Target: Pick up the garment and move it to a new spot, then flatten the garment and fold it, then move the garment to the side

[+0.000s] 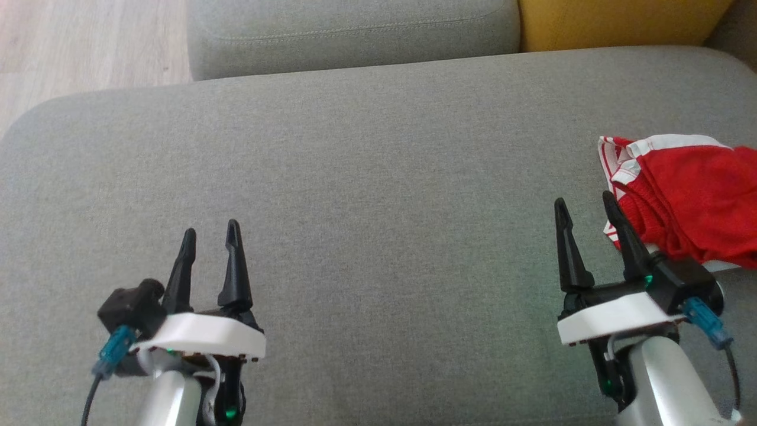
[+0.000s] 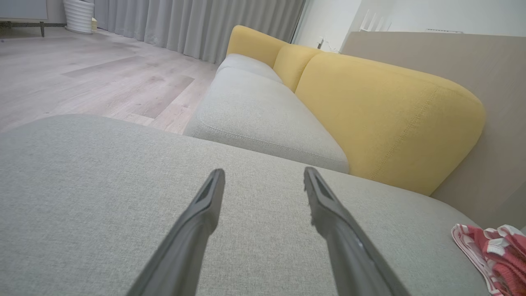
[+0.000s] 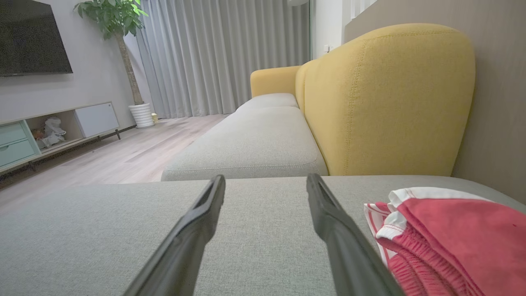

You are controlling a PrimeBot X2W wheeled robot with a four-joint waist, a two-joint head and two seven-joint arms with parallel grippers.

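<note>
The garment (image 1: 689, 198) is red with white trim, lying bunched and folded on the grey cushion (image 1: 378, 177) at the far right. It shows at the right edge of the right wrist view as the garment (image 3: 452, 234) and in the left wrist view's lower right corner as the garment (image 2: 497, 255). My right gripper (image 1: 584, 204) stands open just left of it, its right finger beside the cloth's edge, nothing between the fingers. My left gripper (image 1: 210, 234) is open at the lower left over bare cushion, far from the garment.
A second grey seat cushion (image 1: 355, 32) lies beyond the far edge, with a yellow backrest (image 1: 621, 21) at the upper right. Wooden floor (image 1: 83, 47) lies past the cushion's left corner. A TV cabinet (image 3: 49, 131) and a potted plant (image 3: 119, 24) stand across the room.
</note>
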